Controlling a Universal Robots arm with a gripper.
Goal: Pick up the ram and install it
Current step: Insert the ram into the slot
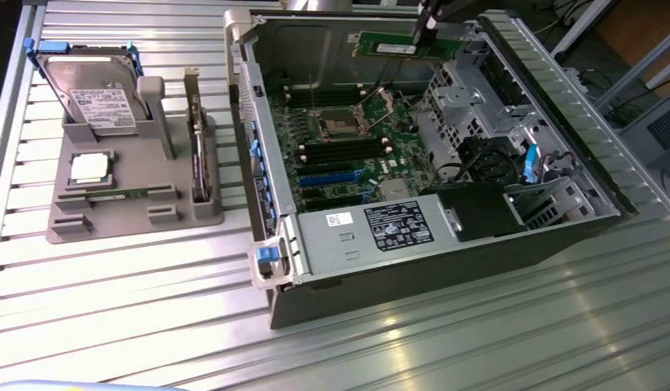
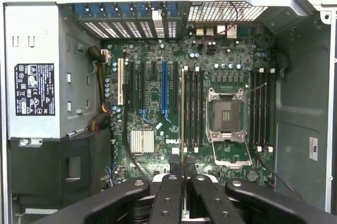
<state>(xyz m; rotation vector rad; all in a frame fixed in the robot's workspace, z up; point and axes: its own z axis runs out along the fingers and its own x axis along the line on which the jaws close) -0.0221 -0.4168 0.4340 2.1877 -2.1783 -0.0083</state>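
As the gripper (image 1: pixel 426 34) hangs over the far end of the open computer case (image 1: pixel 272 163), I record my entries from it outward.

1. Gripper (image 2: pixel 182 175): fingers pinched almost together, clamped on the upper edge of the ram.
2. Ram (image 1: pixel 405 46): held level in the air above the motherboard, clear of the board. Its green face and white label are turned toward the exterior view. From the wrist view I see the ram (image 2: pixel 182 118) edge-on, a thin line running out from between the fingers.
3. Memory slots (image 2: pixel 194 108): a bank of long black slots just beside that line and parallel to it. I cannot tell which slot the stick sits over.
4. Processor socket (image 2: pixel 226 116): metal frame, just past the slots, with a second bank of slots on its other side.
5. Motherboard (image 2: pixel 152 103): green, lying flat in the case floor, with a small silver heatsink (image 2: pixel 142 141) towards the power supply.
6. Power supply (image 1: pixel 367 232): grey box with a black label at the near end of the case.
7. Grey holder (image 1: pixel 117 213): on the slatted table (image 1: pixel 150 309), at the exterior view's left, apart from the case.
8. Hard drive (image 1: pixel 96 98): propped up at the holder's far end.
9. Square silver processor chip (image 1: pixel 90 167): lying flat in the holder, nearer than the drive.
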